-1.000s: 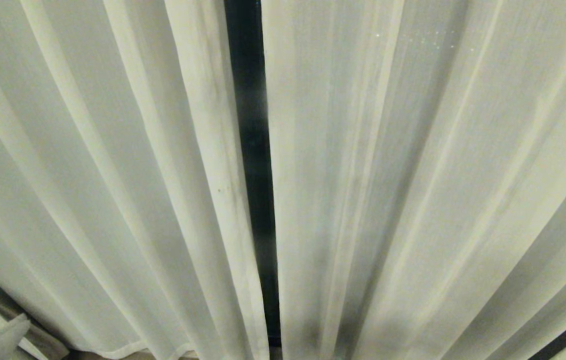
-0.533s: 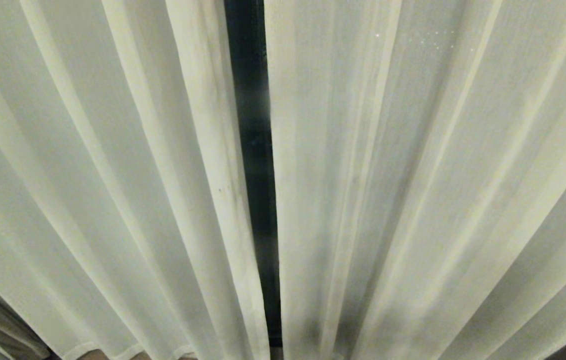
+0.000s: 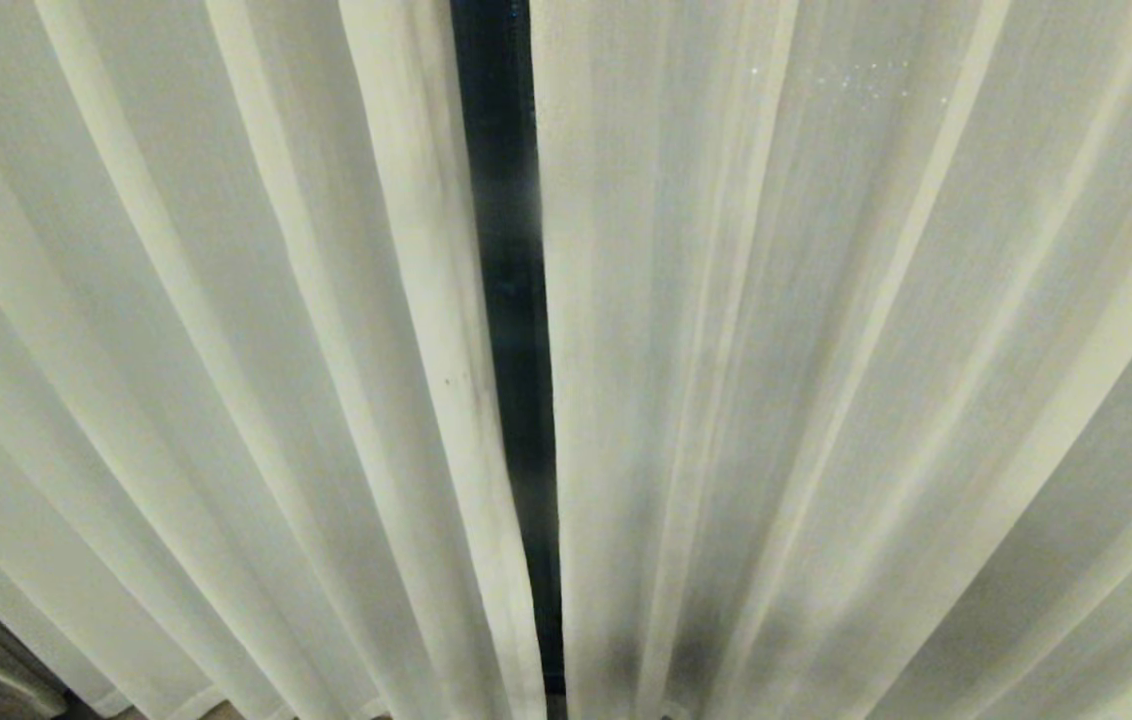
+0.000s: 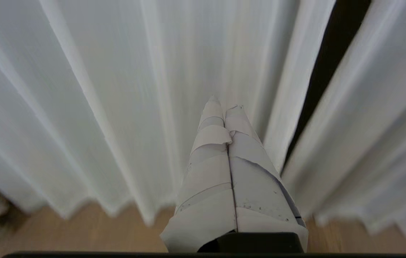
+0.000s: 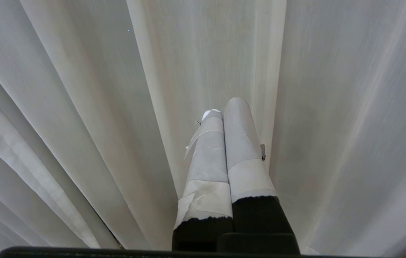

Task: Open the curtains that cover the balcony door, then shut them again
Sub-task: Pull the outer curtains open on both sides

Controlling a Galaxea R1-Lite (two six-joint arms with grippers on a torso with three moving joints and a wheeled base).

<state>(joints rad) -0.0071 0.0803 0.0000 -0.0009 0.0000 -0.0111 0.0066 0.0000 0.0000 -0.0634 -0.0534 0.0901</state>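
Nearest: left gripper (image 4: 224, 107) seen from its own wrist, taped fingers pressed flat together, nothing between them. Tips aimed at the left curtain (image 4: 124, 107), low, near the hem and just beside that panel's inner edge; contact with the cloth not clear. Wooden floor (image 4: 91, 229) visible under the hem. Right gripper (image 5: 226, 107) likewise pinched closed and empty, facing the pleats of the right curtain (image 5: 332, 107); looks parked.

Changed over the last second: pale taped tip at the bottom left corner of the head view a second ago, gone half a second later, absent now. Neither arm in the head view at present. Left panel's folds near that corner hang a little differently; inner edge barely shifted.

Farther: both panels hanging almost together in the head view, left curtain (image 3: 226, 350) and right curtain (image 3: 826, 350), parted only by a narrow gap. Dark strip of the balcony door (image 3: 511, 300) showing through that gap from top to bottom; no glass detail readable.

Judgement: curtains drawn, left arm pulled away from the cloth, nothing gripped. Consistent with either the very start or the closing step finished; a thin slit remains uncovered.
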